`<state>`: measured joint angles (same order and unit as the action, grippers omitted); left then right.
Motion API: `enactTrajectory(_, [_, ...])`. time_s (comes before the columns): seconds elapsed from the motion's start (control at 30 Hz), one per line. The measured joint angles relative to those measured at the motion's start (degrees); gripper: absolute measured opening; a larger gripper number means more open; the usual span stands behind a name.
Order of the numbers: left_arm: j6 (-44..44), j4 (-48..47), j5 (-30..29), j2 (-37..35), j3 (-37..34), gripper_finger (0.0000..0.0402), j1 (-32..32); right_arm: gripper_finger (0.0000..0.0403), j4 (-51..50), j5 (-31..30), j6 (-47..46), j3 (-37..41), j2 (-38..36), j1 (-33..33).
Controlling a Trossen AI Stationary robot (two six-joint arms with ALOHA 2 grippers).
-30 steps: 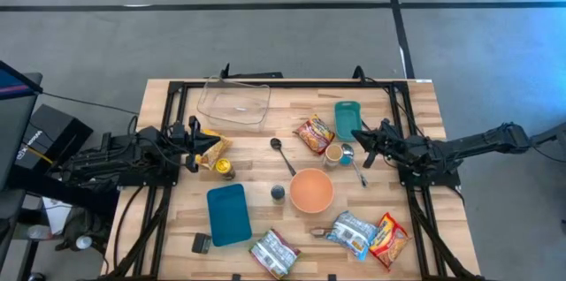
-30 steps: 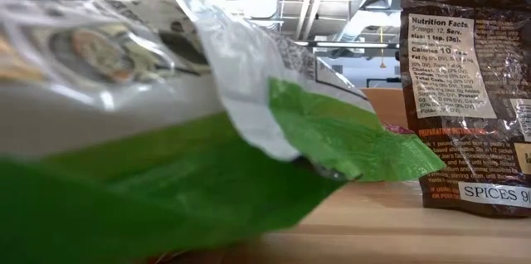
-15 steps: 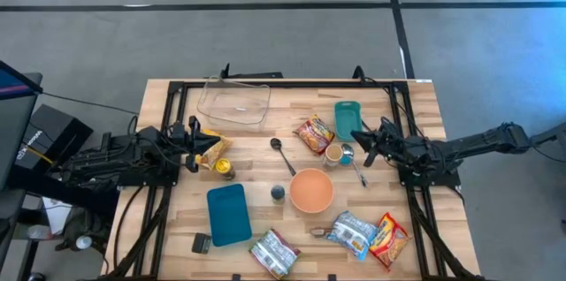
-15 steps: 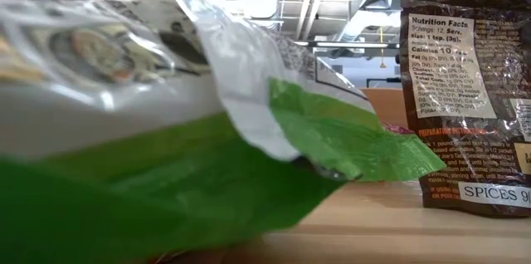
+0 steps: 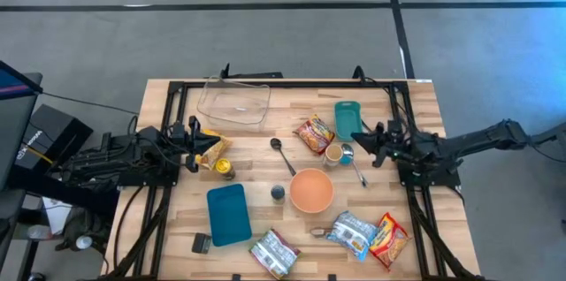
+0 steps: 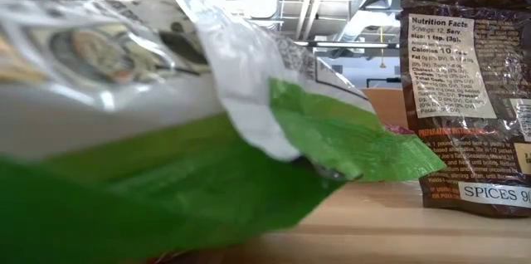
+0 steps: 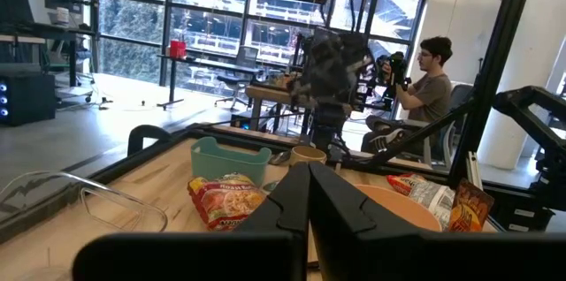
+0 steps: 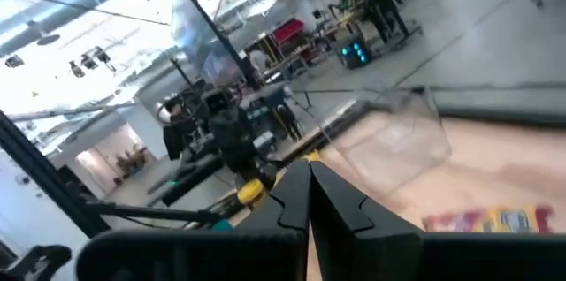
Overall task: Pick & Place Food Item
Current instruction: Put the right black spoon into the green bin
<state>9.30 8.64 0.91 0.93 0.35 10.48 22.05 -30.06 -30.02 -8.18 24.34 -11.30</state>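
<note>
Fingers pressed together and empty on both arms: from above we see the left gripper [image 5: 196,132] at the table's left edge, beside a yellow packet [image 5: 213,148], and the right gripper [image 5: 362,140] at the right side, just by a small cup [image 5: 334,153]. An orange bowl [image 5: 311,190] sits mid-table, a red noodle packet [image 5: 314,133] behind it, a clear container [image 5: 233,102] at the far edge, a teal tray [image 5: 228,214] nearer.

At table height we face a green-and-white bag [image 6: 166,148] filling most of the view and a brown spice pouch [image 6: 466,98] at right.

Past the left wrist's closed fingers [image 7: 301,206] we find the noodle packet [image 7: 225,200], bowl [image 7: 398,208] and a seated person [image 7: 429,73] beyond.

The right wrist's fingers [image 8: 309,194] meet too.
</note>
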Motion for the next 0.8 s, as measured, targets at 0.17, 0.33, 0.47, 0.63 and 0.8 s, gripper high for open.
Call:
enactTrajectory(0.17, [0.0, 0.0, 0.0, 0.0, 0.0, 0.0001, 0.0, 0.0001, -14.9, -2.0, 3.0, -9.2, 0.0, -0.3])
enactTrajectory(0.33, [0.0, 0.0, 0.0, 0.0, 0.0, 0.0001, 0.0, 0.0001, -36.8, -6.5, 1.8, -20.3, 0.0, -0.1])
enactTrajectory(0.47, [0.0, 0.0, 0.0, 0.0, 0.0, 0.0001, 0.0, 0.0000, -53.2, -9.7, 0.1, -28.7, 0.2, 1.5])
enactTrajectory(0.63, [0.0, 0.0, 0.0, 0.0, 0.0, 0.0001, 0.0, 0.0000, -70.3, -11.0, -2.0, -37.2, 1.2, 5.6])
enactTrajectory(0.8, [0.0, 0.0, 0.0, 0.0, 0.0, 0.0001, 0.0, 0.0000, -82.0, -10.0, -10.4, -40.0, 2.0, 9.2])
